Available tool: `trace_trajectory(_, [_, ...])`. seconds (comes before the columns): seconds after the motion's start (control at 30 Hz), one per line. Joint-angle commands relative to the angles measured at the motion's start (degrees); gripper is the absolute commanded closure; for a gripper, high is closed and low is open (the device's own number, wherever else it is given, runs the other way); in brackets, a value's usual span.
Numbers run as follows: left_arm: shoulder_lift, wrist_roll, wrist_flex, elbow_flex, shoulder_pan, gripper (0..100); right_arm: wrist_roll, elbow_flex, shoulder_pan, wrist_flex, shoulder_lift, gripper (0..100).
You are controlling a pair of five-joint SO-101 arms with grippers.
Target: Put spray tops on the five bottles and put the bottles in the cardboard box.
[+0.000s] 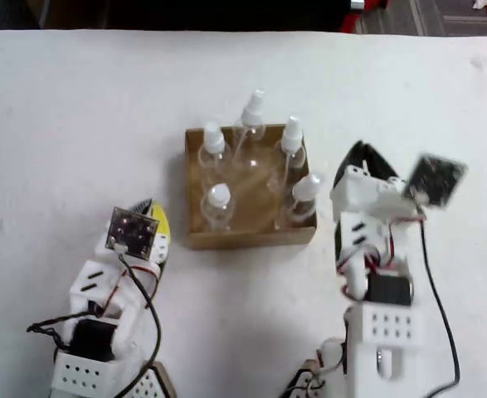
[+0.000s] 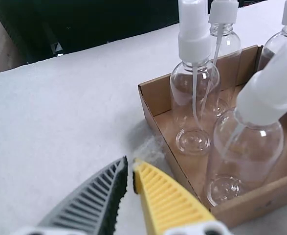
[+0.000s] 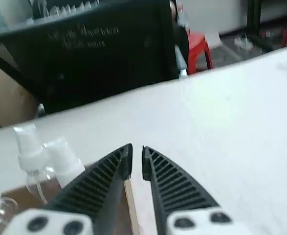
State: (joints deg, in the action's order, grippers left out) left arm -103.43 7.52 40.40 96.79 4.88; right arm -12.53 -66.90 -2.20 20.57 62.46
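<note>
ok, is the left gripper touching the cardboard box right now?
Apart. The high view shows a strip of bare table between the left gripper and the nearest wall of the cardboard box.

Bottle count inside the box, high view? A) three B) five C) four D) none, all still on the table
B: five bottles stand inside the cardboard box, each with a spray top on it.
</note>
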Motion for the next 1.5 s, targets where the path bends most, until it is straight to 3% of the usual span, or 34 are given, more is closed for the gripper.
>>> trace_trajectory(0.0, [-0.9,0.8,-1.1,-1.1,0.7,98,0.2,3.6,-0.6,-1.5,-8.3,98.2])
trace_trajectory(0.43, [-0.9,0.8,-1.4,-1.0,0.7,98,0.2,4.0,0.1,1.6,-7.0,98.2])
trace_trajectory(0.77, [-0.9,0.8,-1.4,-1.0,0.7,98,0.2,4.1,6.3,-2.4,-7.2,98.2])
trace_trajectory(1.0, [-0.9,0.8,-1.4,-1.0,0.7,98,0.2,4.2,5.8,-3.8,-6.6,98.2])
trace_trajectory(1.17, [-0.9,0.8,-1.4,-1.0,0.7,98,0.2,4.0,1.6,-2.9,-4.1,98.2])
trace_trajectory(1.47, [-0.9,0.8,-1.5,-1.1,0.8,98,3.7,5.5,0.1,24.4,22.3,98.1])
